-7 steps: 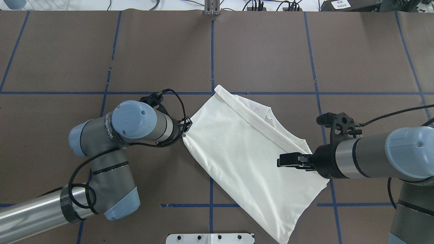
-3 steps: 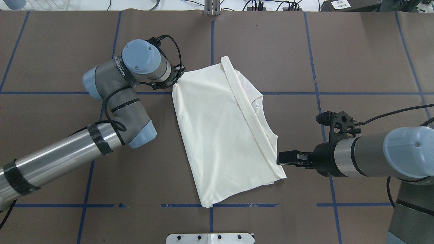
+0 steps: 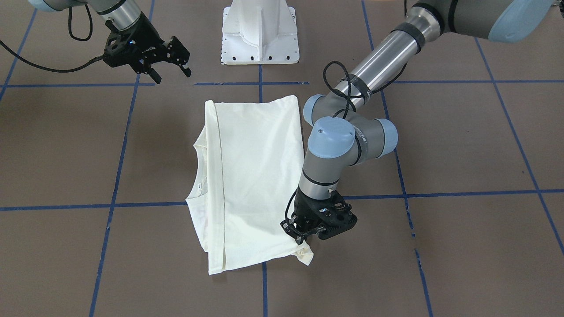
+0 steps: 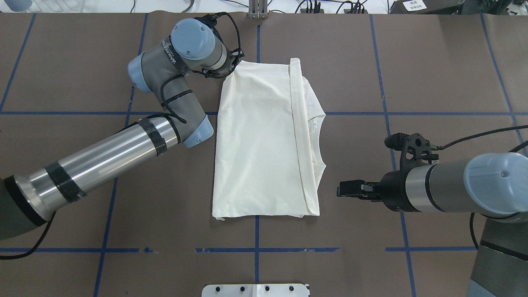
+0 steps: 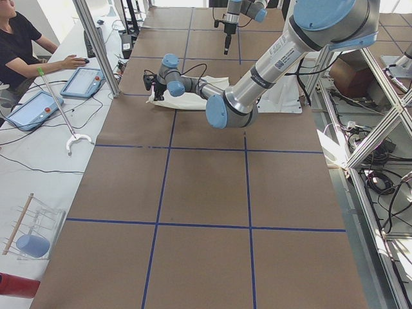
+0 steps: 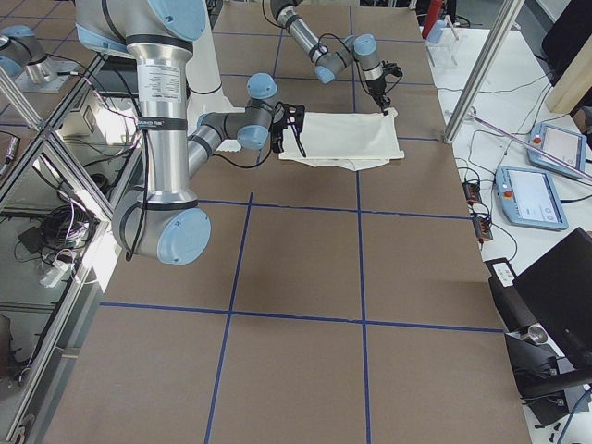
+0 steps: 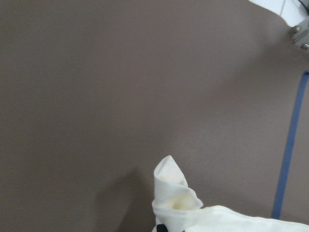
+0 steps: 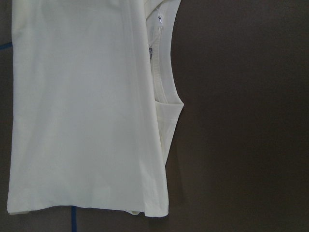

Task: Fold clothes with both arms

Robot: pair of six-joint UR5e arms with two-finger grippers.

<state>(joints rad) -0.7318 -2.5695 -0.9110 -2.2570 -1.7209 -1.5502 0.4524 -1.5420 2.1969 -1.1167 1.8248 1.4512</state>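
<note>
The cream T-shirt [image 4: 264,140] lies folded on the brown table, plain side up, with its neckline [image 4: 319,140] toward the right arm. It also shows in the front view [image 3: 251,176] and the right wrist view [image 8: 87,111]. My left gripper [image 4: 235,66] is shut on the shirt's far left corner [image 7: 176,203], low at the table; in the front view the gripper [image 3: 304,240] stands over that corner. My right gripper [image 3: 173,75] is open and empty. It hovers just right of the shirt's near right corner [image 4: 339,190], apart from the cloth.
The white pedestal base [image 3: 260,35] stands at the robot's edge of the table [image 4: 255,291]. Blue tape lines [image 4: 383,62] cross the brown covering. An operator [image 5: 19,45] sits by tablets [image 5: 84,82] beyond the far edge.
My left gripper has pulled the shirt's corner away from the robot. The shirt has swung from diagonal to square and slid out from under the right gripper, which has hardly moved.
</note>
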